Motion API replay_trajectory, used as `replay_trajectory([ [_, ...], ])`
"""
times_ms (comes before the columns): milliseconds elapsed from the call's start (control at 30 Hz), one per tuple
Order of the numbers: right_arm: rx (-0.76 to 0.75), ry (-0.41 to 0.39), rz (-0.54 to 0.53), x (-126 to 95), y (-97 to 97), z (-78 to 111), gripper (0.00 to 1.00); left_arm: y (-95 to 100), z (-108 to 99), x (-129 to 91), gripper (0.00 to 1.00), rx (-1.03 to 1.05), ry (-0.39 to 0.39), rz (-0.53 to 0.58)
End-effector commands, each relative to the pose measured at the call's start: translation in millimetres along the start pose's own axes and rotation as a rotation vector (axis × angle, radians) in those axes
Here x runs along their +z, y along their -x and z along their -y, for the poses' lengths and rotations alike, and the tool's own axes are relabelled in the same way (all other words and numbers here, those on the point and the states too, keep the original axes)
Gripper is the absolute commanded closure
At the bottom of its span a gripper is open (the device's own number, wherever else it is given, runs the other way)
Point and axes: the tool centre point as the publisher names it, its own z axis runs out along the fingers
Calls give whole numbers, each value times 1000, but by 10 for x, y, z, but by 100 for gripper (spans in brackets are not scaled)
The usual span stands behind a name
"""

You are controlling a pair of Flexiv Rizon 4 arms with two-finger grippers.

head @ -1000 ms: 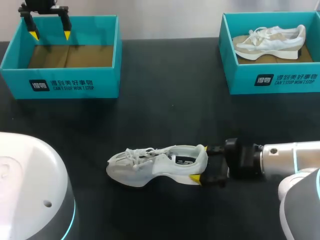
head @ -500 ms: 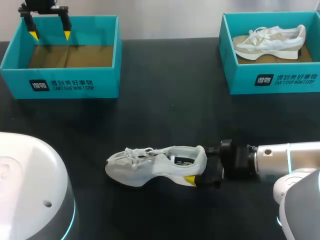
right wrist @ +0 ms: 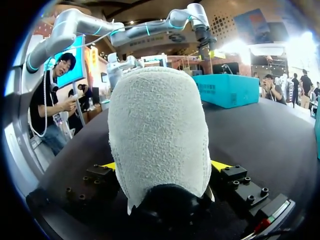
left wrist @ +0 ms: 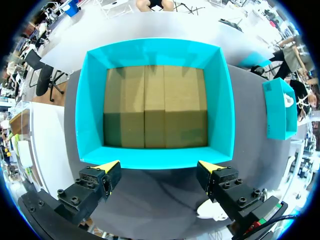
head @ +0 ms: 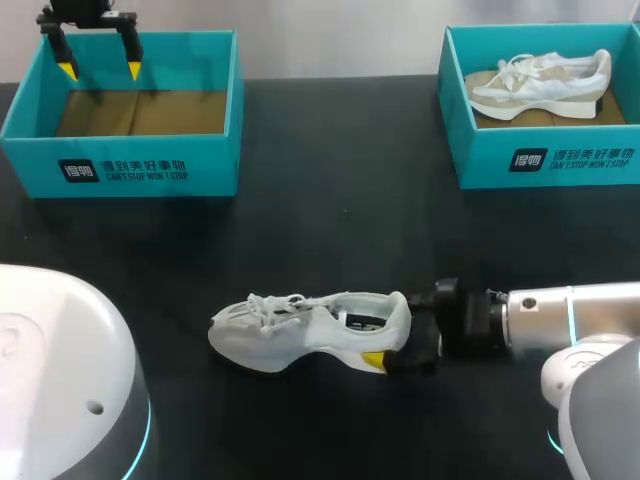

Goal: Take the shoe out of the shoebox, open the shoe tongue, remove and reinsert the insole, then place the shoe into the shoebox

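A white shoe (head: 300,330) stands on its sole on the black table, toe to the left and heel to the right. My right gripper (head: 392,332) is at the heel, open, with one finger on either side of it. In the right wrist view the grey-white heel (right wrist: 157,135) fills the space between the yellow fingertips (right wrist: 220,165) of the right gripper (right wrist: 165,165). My left gripper (head: 100,70) hangs open above the back left of the teal shoebox (head: 120,160). Seen from the left wrist, the shoebox (left wrist: 155,157) shows a bare cardboard floor ahead of the left gripper (left wrist: 159,166).
A second teal shoebox (head: 540,160) at the back right holds another white and beige shoe (head: 540,85). A white rounded robot base (head: 60,380) takes up the front left corner. Black tabletop (head: 330,220) stretches between the boxes and the shoe.
My right arm has moved left, its fingers sliding further around the heel, and the shoe has shifted slightly left. The left arm has kept still.
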Motion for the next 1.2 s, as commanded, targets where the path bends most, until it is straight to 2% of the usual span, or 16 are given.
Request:
replay_trajectory([
  [33, -13, 13, -7, -26, 65, 18, 0, 0, 0, -2, 0, -1, 0, 0],
  [467, -29, 25, -9, -68, 85, 30, 0, 0, 0, -2, 0, -1, 0, 0],
  [867, -54, 29, -31, 21, 81, 0, 0, 0, 0, -2, 0, -1, 0, 0],
  [900, -55, 29, -31, 21, 82, 1, 7, 0, 0, -2, 0, -1, 0, 0],
  [933, -56, 29, -32, 19, 85, 4, 55, 0, 0, -2, 0, -1, 0, 0],
  [967, -57, 28, -31, 15, 89, 6, 75, 0, 0, -2, 0, -1, 0, 0],
  [1000, -60, 27, -29, 10, 92, 7, 100, 0, 0, -2, 0, -1, 0, 0],
  [1200, -88, 32, -43, -24, 141, 6, 100, 0, 0, -2, 0, -1, 0, 0],
])
